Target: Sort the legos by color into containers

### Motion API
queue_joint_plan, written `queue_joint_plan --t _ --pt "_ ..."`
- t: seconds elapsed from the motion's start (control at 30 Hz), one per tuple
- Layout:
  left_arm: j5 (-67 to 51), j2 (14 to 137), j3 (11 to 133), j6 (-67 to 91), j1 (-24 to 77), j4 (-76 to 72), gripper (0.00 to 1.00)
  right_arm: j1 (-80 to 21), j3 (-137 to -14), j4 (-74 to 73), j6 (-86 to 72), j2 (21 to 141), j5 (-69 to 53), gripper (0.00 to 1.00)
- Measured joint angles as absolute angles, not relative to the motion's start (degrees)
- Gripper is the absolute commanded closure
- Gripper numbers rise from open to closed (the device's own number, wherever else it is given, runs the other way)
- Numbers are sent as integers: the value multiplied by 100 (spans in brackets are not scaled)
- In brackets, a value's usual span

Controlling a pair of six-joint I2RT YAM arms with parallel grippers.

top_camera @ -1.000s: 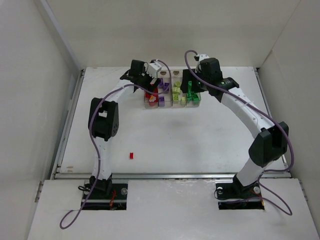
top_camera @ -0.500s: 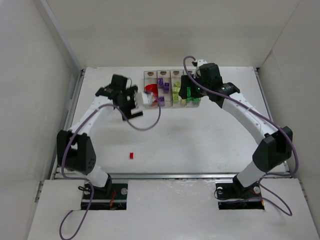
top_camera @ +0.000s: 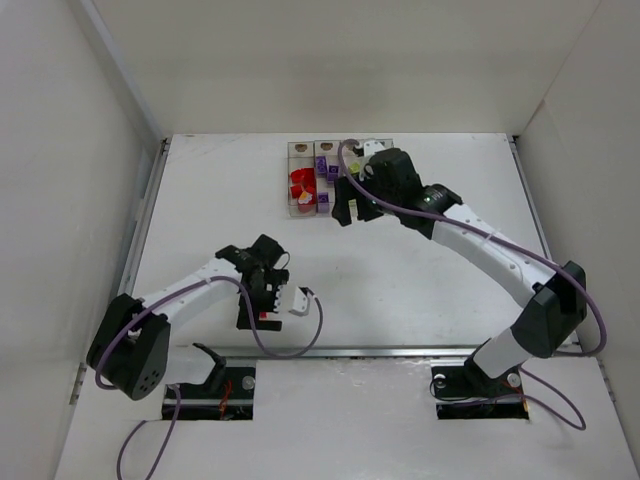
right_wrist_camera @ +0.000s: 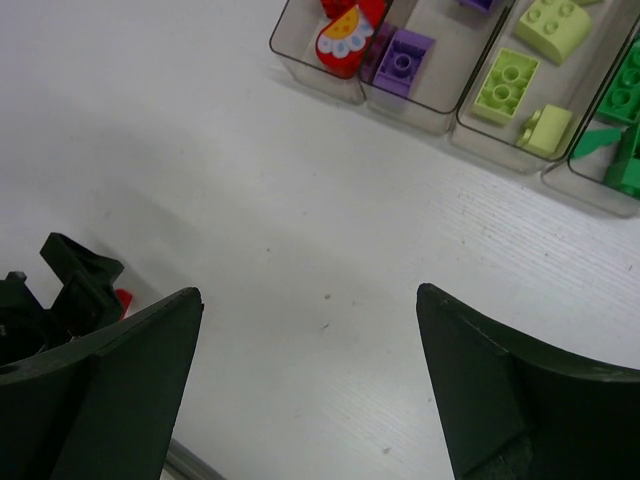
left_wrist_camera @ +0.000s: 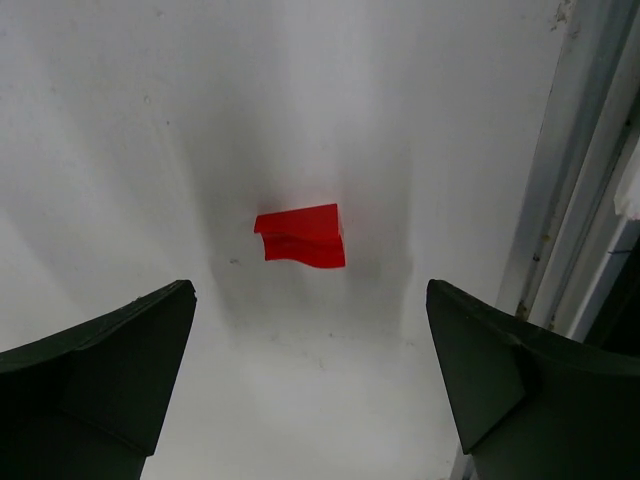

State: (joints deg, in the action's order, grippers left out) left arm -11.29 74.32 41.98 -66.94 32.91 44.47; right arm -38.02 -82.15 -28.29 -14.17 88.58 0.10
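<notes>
Left gripper [left_wrist_camera: 308, 292] hangs wide open above a lone red lego [left_wrist_camera: 300, 237], well apart from the containers [right_wrist_camera: 497, 155]. Right gripper [right_wrist_camera: 308, 292], equally spread and empty, hovers near the containers.

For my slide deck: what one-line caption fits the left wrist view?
Left gripper with fingers wide open, hovering above a lone red lego on the white table.

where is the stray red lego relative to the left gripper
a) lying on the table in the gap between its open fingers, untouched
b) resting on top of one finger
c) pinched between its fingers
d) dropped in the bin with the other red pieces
a: in the left wrist view the red lego lies flat on the table, with the left gripper spread wide on either side and neither finger touching it.
</notes>
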Motion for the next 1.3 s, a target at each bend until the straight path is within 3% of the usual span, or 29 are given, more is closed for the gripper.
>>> queue_joint_plan --t 0.3,0.33,0.43,0.67,0.87,1.27,1.3 --pt "-1177 7323 3800 -7269 3430 3728 17 -3911 -8047 -2842 -1588 8764 119 7" --pt "-1192 7343 3798 -7308 3430 3647 25 -3911 -8047 -2845 -1603 8764 139 7" --pt "-1184 7546 3811 -7312 3430 3476 38 -3911 -8047 -2858 -1623 8711 215 7" --pt "-1238 7756 3955 -7319 3430 3632 45 -3911 -7979 -2858 -1629 8409 410 7" --pt "-1328 7800 3972 -7234 3430 3728 77 -3911 -7975 -2877 -1623 8401 475 7" --pt "-1806 7968 4676 -6884 3336 4082 82 -3909 -7981 -2882 -1503 8554 565 7" --pt "-1907 7968 4823 -6840 3258 4128 87 -3907 -7990 -2893 -1492 8586 569 7"
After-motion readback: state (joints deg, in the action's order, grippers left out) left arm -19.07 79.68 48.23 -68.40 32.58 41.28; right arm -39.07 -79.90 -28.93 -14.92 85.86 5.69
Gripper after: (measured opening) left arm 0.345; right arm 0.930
